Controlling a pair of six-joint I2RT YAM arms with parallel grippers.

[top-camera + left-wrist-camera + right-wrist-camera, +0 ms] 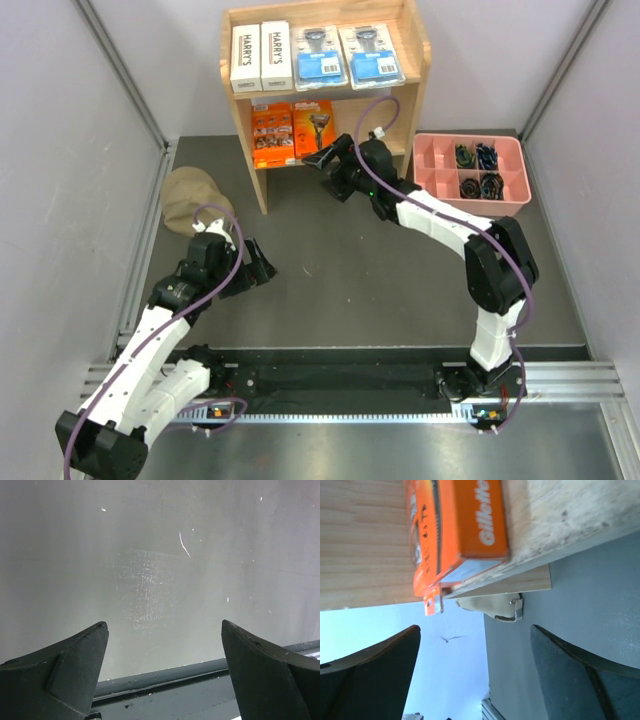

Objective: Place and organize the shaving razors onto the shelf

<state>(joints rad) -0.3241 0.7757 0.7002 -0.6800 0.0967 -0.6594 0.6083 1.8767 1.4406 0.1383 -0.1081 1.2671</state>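
Observation:
The light-wood shelf (412,60) stands at the back. Its top tier holds two white HARRY'S boxes (261,57) and two clear blister packs with blue labels (346,55). Its lower tier holds two orange packs (292,130), side by side. My right gripper (322,158) is open and empty, just in front of the right orange pack (313,127). That pack (455,527) shows in the right wrist view, lying on the lower board, apart from the fingertips (395,652). My left gripper (262,268) is open and empty over the dark mat; its wrist view shows only the mat and its edge.
A pink compartmented tray (443,195) with small dark items sits right of the shelf. A beige cloth pouch (188,198) lies left of the shelf, beside my left arm; it also shows in the right wrist view (492,607). Grey walls enclose the mat (340,280).

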